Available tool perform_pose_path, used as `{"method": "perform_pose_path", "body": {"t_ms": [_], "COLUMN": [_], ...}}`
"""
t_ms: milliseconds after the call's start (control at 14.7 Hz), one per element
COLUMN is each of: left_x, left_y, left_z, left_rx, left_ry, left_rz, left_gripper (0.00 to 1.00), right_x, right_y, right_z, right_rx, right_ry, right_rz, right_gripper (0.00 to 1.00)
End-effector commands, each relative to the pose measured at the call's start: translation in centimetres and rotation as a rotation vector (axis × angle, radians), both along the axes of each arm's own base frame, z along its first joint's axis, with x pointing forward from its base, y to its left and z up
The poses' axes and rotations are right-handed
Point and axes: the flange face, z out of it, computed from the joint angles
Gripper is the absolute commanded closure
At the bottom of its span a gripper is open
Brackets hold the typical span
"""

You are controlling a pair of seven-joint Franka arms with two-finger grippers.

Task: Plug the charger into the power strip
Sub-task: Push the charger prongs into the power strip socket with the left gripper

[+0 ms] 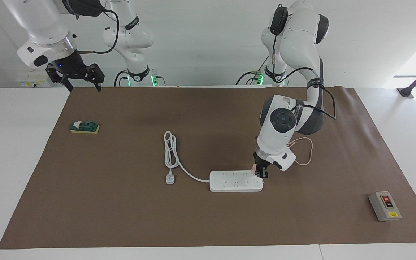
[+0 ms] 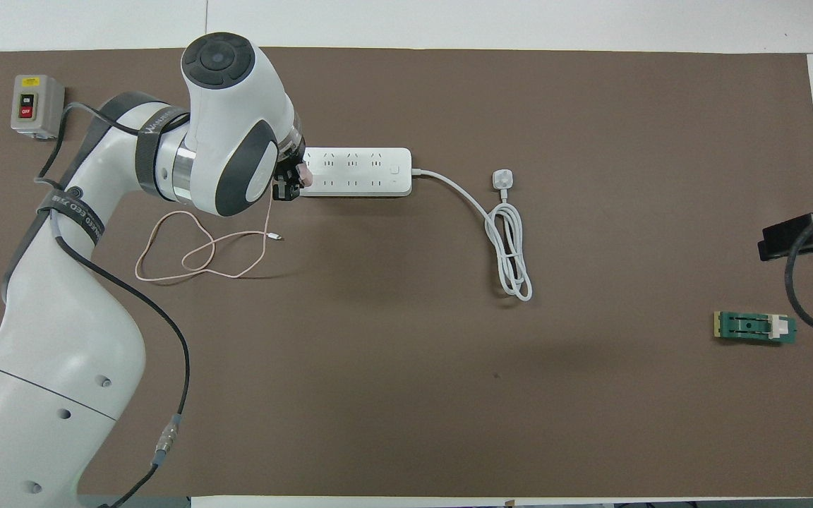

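Over the power strip's (image 1: 236, 181) end toward the left arm's edge of the counter (image 1: 208, 224), the left gripper (image 1: 261, 172), jaws clamped on the charger (image 1: 254, 168), needs prongs aligned and pressed down, while the right gripper (image 1: 76, 77) waits open.

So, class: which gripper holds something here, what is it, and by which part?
The left gripper holds the charger by its pink cube body, over the end of the power strip. The right gripper holds nothing.
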Motion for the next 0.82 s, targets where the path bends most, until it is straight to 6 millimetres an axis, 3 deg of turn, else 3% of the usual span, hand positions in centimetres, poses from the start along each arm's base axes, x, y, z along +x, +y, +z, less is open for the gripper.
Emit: {"method": "perform_pose_path", "body": {"t_ms": [0,543,747], "left_x": [0.1,-0.4,-0.6], "left_y": [-0.4,-0.5,-0.8], "left_z": [-0.4,-1.4,-1.5], "left_rx": [0.022,0.028,0.029], "left_ry": [-0.018,0.002,0.004], "left_rz": [0.007,0.004,0.004], "left_gripper": [1.0,1.0,1.0], "right_x": [-0.7,-0.7,-0.7], "right_y": [-0.3,-0.7,0.1], "right_z": [0.0,0.0,0.0], "right_rx": [-0.002,-0.002,-0.002], "right_ry": [-0.001,-0.001,0.0], "right_rz": [0.02,0.012,0.026], "right_gripper": [0.0,0.0,0.0]}}
